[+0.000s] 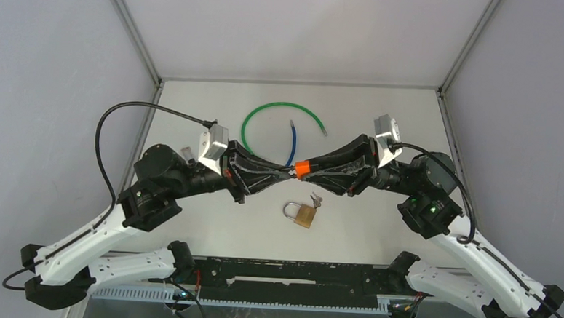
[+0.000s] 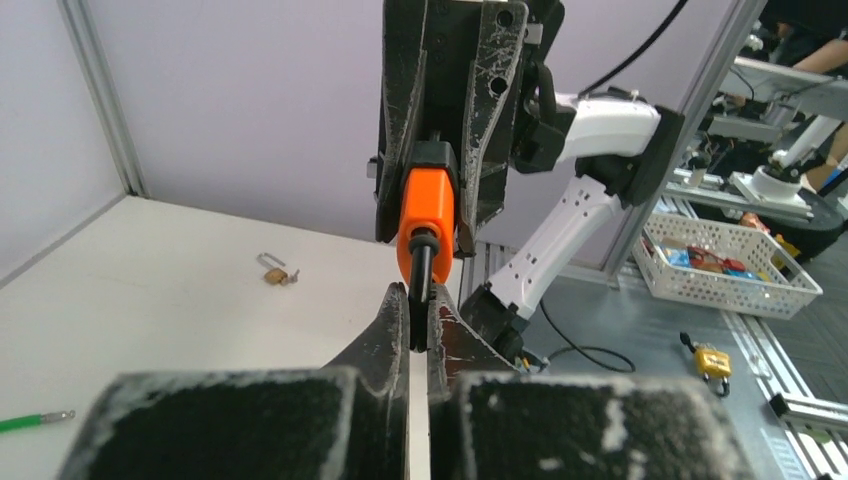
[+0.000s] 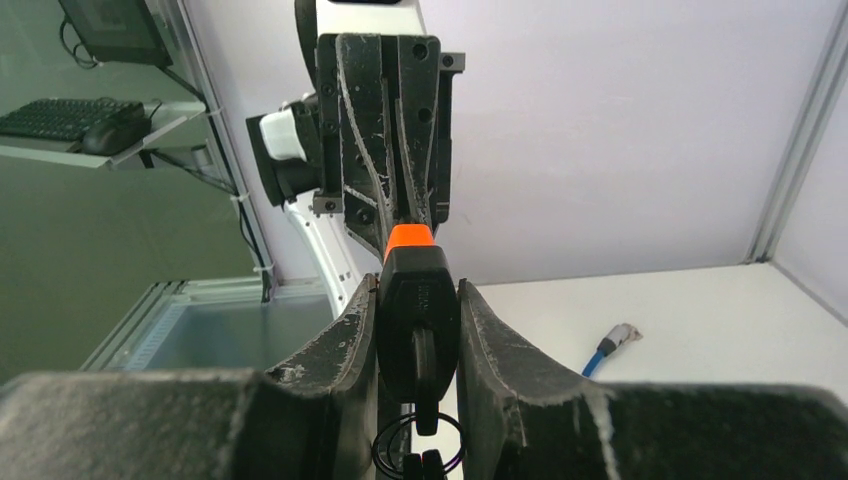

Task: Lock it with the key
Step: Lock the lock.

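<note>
Looking from the left: left gripper (image 2: pixel 418 318) was pinched narrow on the black stub (image 2: pixel 422 268) sticking out of the orange-and-black plastic lock body (image 1: pixel 302 169), held mid-air over the grey table (image 1: pixel 383 120). Brass padlock with keys (image 1: pixel 304 215) lay on the table just nearer the bases. Right gripper (image 3: pixel 418 300) was clamped on the body's black end, thin wire key ring (image 3: pixel 415 450) dangling beneath. Risk, my read: arms twisting off-axis could bind the stub or pull it from that thin pinch, dropping the part.
</note>
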You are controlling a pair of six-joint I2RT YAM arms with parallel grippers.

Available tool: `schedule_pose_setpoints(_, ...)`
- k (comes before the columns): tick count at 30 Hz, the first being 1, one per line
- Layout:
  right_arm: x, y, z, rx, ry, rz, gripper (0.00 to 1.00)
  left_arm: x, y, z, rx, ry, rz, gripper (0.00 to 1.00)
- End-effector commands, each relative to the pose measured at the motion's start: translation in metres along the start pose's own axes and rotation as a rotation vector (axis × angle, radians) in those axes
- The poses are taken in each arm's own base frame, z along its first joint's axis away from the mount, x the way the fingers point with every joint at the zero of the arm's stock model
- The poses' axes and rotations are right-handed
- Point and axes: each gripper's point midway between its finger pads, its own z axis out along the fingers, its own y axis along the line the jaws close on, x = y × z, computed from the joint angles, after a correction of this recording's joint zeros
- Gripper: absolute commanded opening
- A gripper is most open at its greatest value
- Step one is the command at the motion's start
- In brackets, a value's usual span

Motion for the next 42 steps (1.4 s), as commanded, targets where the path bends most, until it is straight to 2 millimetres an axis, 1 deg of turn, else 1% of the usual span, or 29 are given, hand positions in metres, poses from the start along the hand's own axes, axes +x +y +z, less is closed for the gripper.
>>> schedule_pose_setpoints(1, -0.015, -0.012, 0.013, 0.035, -0.08, 0.002, 0.0, -0.004, -0.006, 0.024, 0.041, -0.053, -0.051, 0.0)
schedule_pose_setpoints(3, -0.013, -0.014, 0.017, 0.028, -0.081, 0.023, 0.0, 0.0, -0.009, 0.029, 0.048, -0.047, -0.09, 0.0)
schedule_pose_setpoints(5, -0.007, -0.018, 0.018, 0.045, -0.071, 0.035, 0.0, -0.002, -0.007, 0.033, 0.033, -0.044, -0.116, 0.0)
schedule_pose_setpoints(7, -0.001, -0.027, 0.017, 0.086, -0.072, 0.045, 0.0, -0.006, -0.003, 0.036, 0.009, -0.051, -0.121, 0.0)
schedule_pose_setpoints(13, 0.014, -0.04, 0.018, 0.132, -0.063, 0.066, 0.0, -0.017, 0.007, 0.047, -0.042, -0.054, -0.142, 0.0)
schedule_pose_setpoints(14, 0.018, -0.044, 0.018, 0.148, -0.062, 0.066, 0.0, -0.019, 0.01, 0.05, -0.055, -0.056, -0.144, 0.0)
schedule_pose_setpoints(17, 0.036, -0.056, 0.016, 0.185, -0.041, 0.087, 0.0, -0.042, 0.015, 0.054, -0.073, -0.087, -0.119, 0.0)
schedule_pose_setpoints(18, 0.041, -0.059, 0.015, 0.19, -0.044, 0.09, 0.0, -0.049, 0.013, 0.054, -0.063, -0.09, -0.098, 0.0)
schedule_pose_setpoints(20, 0.046, -0.062, 0.016, 0.198, -0.047, 0.096, 0.0, -0.049, 0.008, 0.056, -0.035, -0.059, -0.066, 0.0)
schedule_pose_setpoints(22, 0.039, -0.06, 0.021, 0.174, -0.077, 0.084, 0.0, -0.042, 0.004, 0.058, -0.018, -0.027, -0.035, 0.0)
schedule_pose_setpoints(23, 0.036, -0.059, 0.024, 0.163, -0.091, 0.078, 0.0, -0.035, 0.002, 0.059, -0.015, -0.005, -0.017, 0.0)
schedule_pose_setpoints(26, 0.031, -0.062, 0.029, 0.17, -0.106, 0.066, 0.0, -0.004, 0.005, 0.059, -0.045, 0.1, -0.002, 0.0)
schedule_pose_setpoints(28, 0.029, -0.065, 0.032, 0.173, -0.11, 0.058, 0.0, 0.013, -0.003, 0.058, -0.014, 0.169, 0.015, 0.0)
schedule_pose_setpoints(29, 0.029, -0.066, 0.034, 0.167, -0.11, 0.052, 0.0, 0.016, -0.01, 0.058, 0.013, 0.182, 0.033, 0.0)
schedule_pose_setpoints(31, 0.03, -0.068, 0.038, 0.166, -0.108, 0.046, 0.0, 0.016, -0.026, 0.059, 0.077, 0.188, 0.062, 0.0)
schedule_pose_setpoints(34, 0.035, -0.073, 0.043, 0.156, -0.105, 0.042, 0.0, 0.011, -0.037, 0.064, 0.122, 0.185, 0.015, 0.0)
schedule_pose_setpoints(38, 0.041, -0.068, 0.05, 0.1, -0.083, 0.032, 0.0, 0.007, -0.058, 0.066, 0.238, 0.197, -0.007, 0.0)
schedule_pose_setpoints(40, 0.039, -0.062, 0.053, 0.051, -0.068, 0.018, 0.0, 0.016, -0.064, 0.064, 0.279, 0.246, -0.003, 0.0)
schedule_pose_setpoints(42, 0.035, -0.058, 0.057, 0.023, -0.047, -0.003, 0.0, 0.033, -0.066, 0.061, 0.294, 0.328, -0.015, 0.0)
